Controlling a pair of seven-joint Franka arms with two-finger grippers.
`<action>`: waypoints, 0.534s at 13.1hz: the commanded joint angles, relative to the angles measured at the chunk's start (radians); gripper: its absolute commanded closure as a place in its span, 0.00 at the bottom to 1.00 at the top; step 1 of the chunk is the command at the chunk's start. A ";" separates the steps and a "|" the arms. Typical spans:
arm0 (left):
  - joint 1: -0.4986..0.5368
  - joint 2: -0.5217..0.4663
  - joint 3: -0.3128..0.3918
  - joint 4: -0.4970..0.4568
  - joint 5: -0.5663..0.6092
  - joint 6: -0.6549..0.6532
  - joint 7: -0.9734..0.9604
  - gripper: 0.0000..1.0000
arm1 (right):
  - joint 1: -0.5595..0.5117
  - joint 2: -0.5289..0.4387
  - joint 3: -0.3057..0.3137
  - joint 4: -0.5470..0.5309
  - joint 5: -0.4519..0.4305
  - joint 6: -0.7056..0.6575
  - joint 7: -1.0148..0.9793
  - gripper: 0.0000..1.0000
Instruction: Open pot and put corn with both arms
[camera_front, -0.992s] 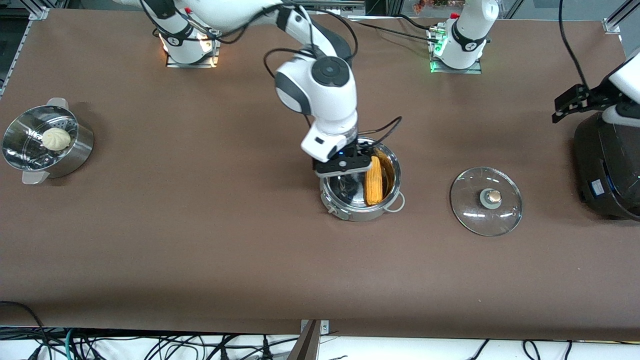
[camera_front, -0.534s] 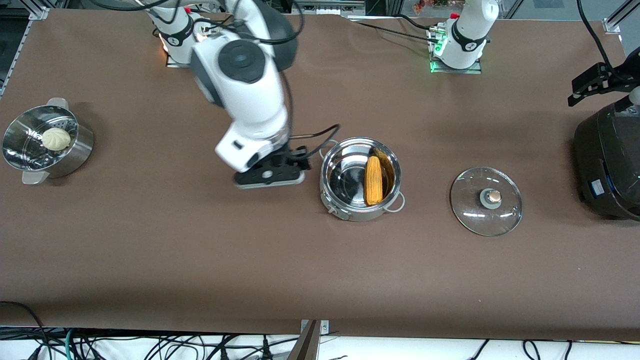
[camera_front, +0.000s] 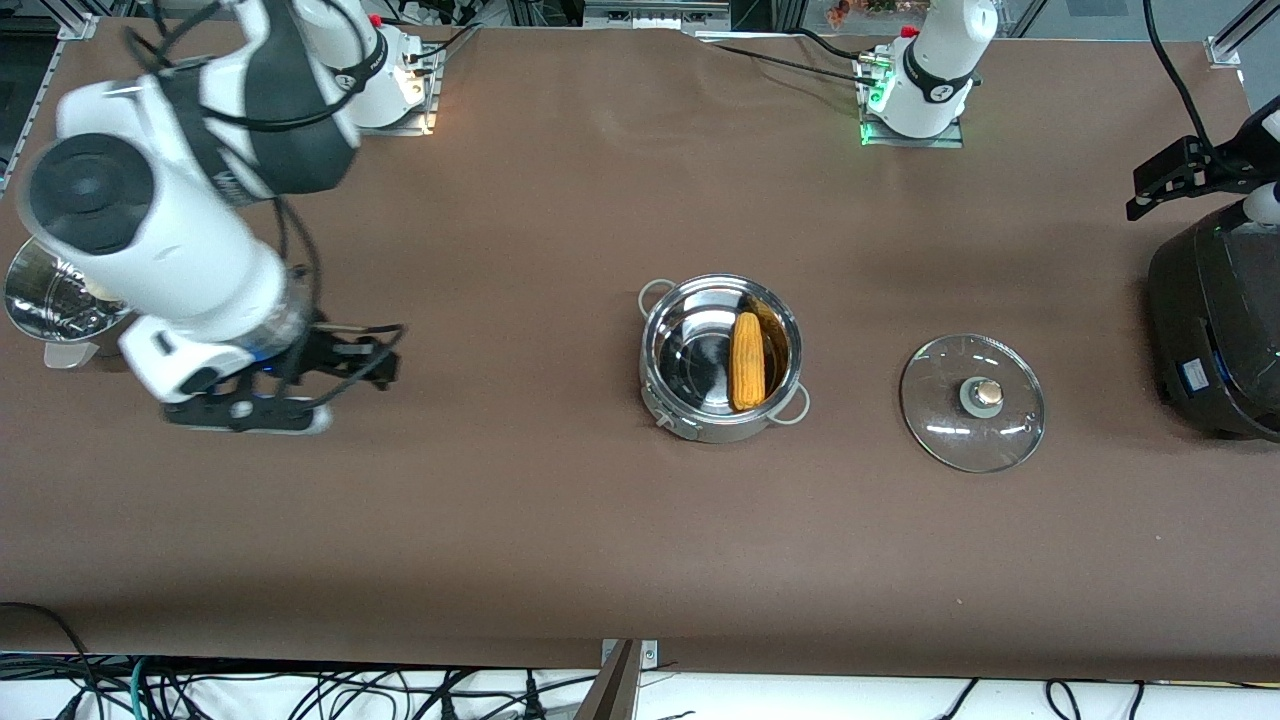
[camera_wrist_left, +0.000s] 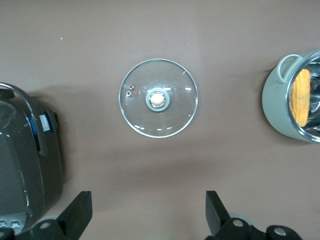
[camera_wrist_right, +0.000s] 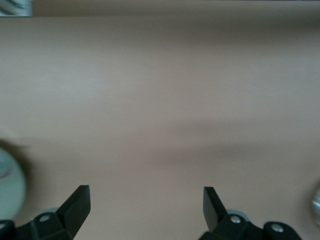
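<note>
Front view: corn cob (camera_front: 747, 360) lies in the lidless pot (camera_front: 665, 330), glass lid (camera_front: 972, 402) beside it; right gripper (camera_wrist_right: 145, 212) and left gripper (camera_wrist_left: 148, 215) both hang wide open, empty.

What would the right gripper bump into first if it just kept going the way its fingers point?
Probably only the bare table. The right gripper is open and points down at brown tabletop with nothing between its fingers, near the steamer bowl's end. How high it hangs is unclear.
</note>
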 joint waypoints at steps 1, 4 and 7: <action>-0.006 0.016 -0.004 0.037 0.035 -0.029 -0.017 0.00 | -0.070 -0.068 -0.068 -0.047 0.017 -0.028 -0.136 0.00; -0.006 0.016 -0.004 0.036 0.035 -0.029 -0.017 0.00 | -0.144 -0.187 -0.122 -0.211 0.078 0.082 -0.225 0.00; -0.004 0.016 -0.004 0.036 0.035 -0.029 -0.017 0.00 | -0.207 -0.304 -0.121 -0.429 0.084 0.187 -0.285 0.00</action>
